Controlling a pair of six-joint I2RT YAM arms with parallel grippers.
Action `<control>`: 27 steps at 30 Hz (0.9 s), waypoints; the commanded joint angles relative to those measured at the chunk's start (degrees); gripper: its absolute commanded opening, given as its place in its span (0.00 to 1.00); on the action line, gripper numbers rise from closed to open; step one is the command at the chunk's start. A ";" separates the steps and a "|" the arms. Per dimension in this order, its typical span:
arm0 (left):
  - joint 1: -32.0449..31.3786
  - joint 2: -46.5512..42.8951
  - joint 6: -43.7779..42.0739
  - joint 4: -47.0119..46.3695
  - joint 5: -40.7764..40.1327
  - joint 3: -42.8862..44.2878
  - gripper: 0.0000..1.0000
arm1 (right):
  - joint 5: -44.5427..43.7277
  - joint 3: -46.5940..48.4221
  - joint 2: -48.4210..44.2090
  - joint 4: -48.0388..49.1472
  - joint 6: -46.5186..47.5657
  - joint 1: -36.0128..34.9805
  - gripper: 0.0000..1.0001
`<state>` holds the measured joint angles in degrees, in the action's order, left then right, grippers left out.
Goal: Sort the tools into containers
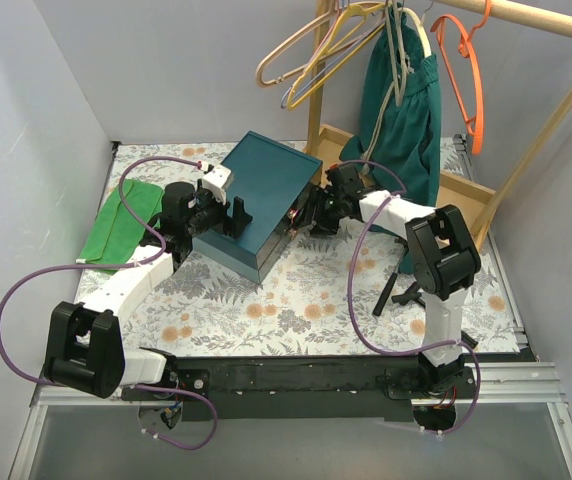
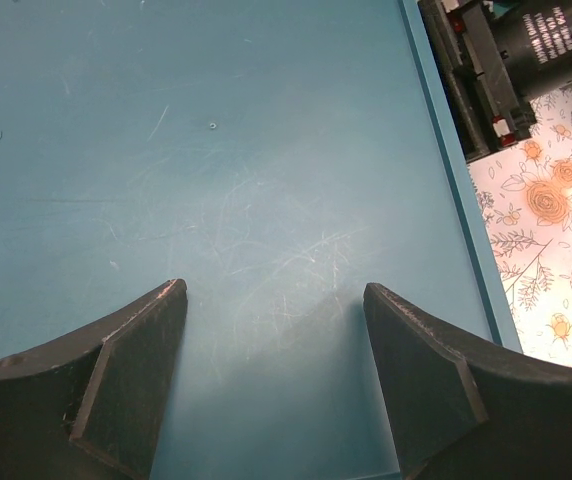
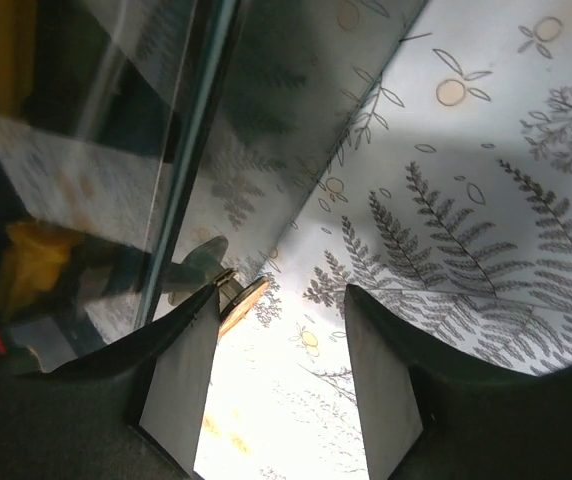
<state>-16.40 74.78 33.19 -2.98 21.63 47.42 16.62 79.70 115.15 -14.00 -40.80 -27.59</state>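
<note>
The dark teal box (image 1: 263, 196) lies in the middle of the table. My left gripper (image 1: 230, 214) hovers open over its left side; in the left wrist view the gripper (image 2: 274, 290) is open and empty above the scratched teal lid (image 2: 216, 150). My right gripper (image 1: 316, 212) is at the box's right end. In the right wrist view it (image 3: 281, 295) is open, with a small gold knob (image 3: 242, 301) of a clear drawer front (image 3: 156, 170) at its left fingertip. A yellow handle (image 3: 28, 262) shows through the plastic. Black tools (image 1: 406, 293) lie inside the bend of the right arm.
A folded green cloth (image 1: 121, 220) lies at the far left. A wooden rack (image 1: 466, 195) with coloured hangers (image 1: 326, 40) and a teal garment (image 1: 406, 110) stands at the back right. A floral tablecloth (image 1: 296, 290) covers the table.
</note>
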 commanded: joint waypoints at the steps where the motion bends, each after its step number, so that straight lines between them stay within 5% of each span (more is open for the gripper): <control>1: -0.21 2.65 0.21 10.63 -0.97 -1.54 0.72 | -4.58 -5.42 -3.96 -5.95 1.77 0.96 0.59; 15: -0.21 -1.30 -1.55 10.90 -0.97 -2.33 0.72 | -0.65 -19.66 -19.69 -4.31 13.54 8.34 0.58; 21: -0.21 -5.78 -1.72 8.96 1.12 3.27 0.79 | 19.41 -17.40 -27.34 2.32 30.04 6.60 0.62; 27: -0.21 -13.16 2.22 10.63 5.70 7.69 0.83 | 22.23 -13.70 -35.86 -20.77 62.88 5.18 0.64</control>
<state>-16.45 68.77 32.56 6.11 23.18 50.96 32.91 62.98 85.58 -19.70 -5.02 -21.76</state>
